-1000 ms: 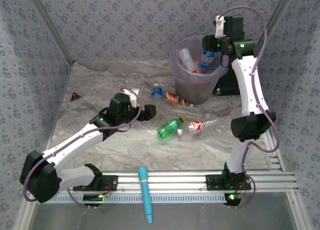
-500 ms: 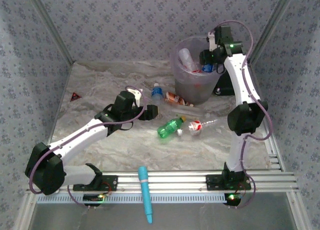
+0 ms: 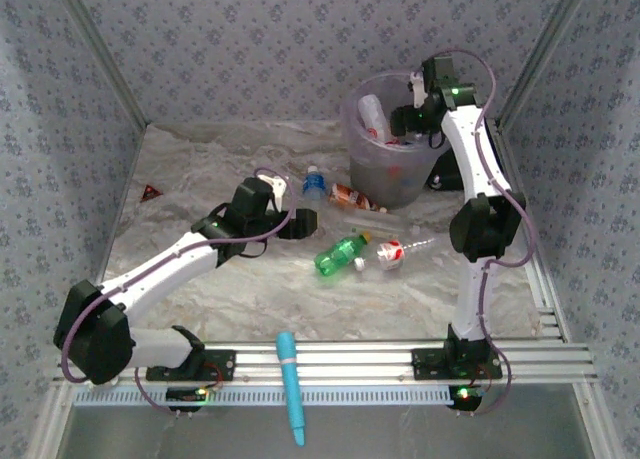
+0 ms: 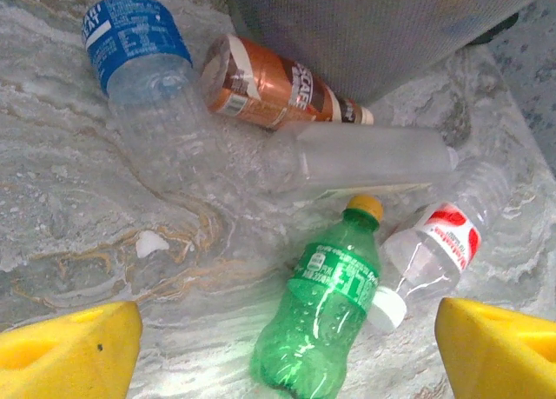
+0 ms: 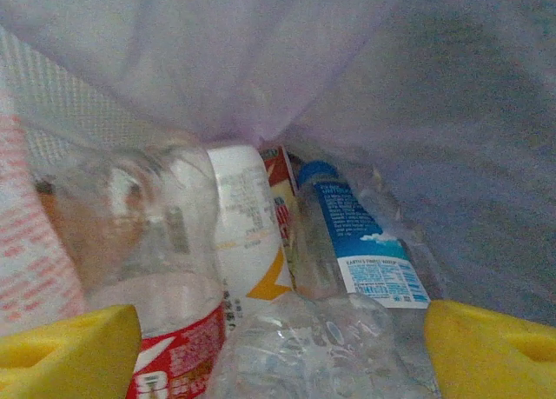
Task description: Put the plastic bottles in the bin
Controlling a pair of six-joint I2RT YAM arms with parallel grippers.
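The left claw point(image 4: 282, 355), spread apart and empty, is the nearer one to the green bottle point(image 4: 326, 308), which lies on the table point(image 4: 104, 234) directly ahead, neck pointing away toward the bin point(image 3: 385, 169); the right claw point(image 5: 278, 347) hangs open inside that bin

A surface point(image 3: 200, 169) marbled in grey and beige is shown, with walls point(image 3: 250, 39) patterned in pale grey-blue florals and a bin point(image 3: 385, 174) of translucent pale purple. A green bottle point(image 4: 326, 312) capped yellow-orange, a brown bottle point(image 4: 278, 90) banded white, a blue-labelled bottle point(image 4: 143, 60) of clear plastic and a red-and-white-labelled bottle point(image 4: 439, 242), also clear and capped white, are seen. A pen-shaped tool point(image 3: 290, 379) is coloured light blue.
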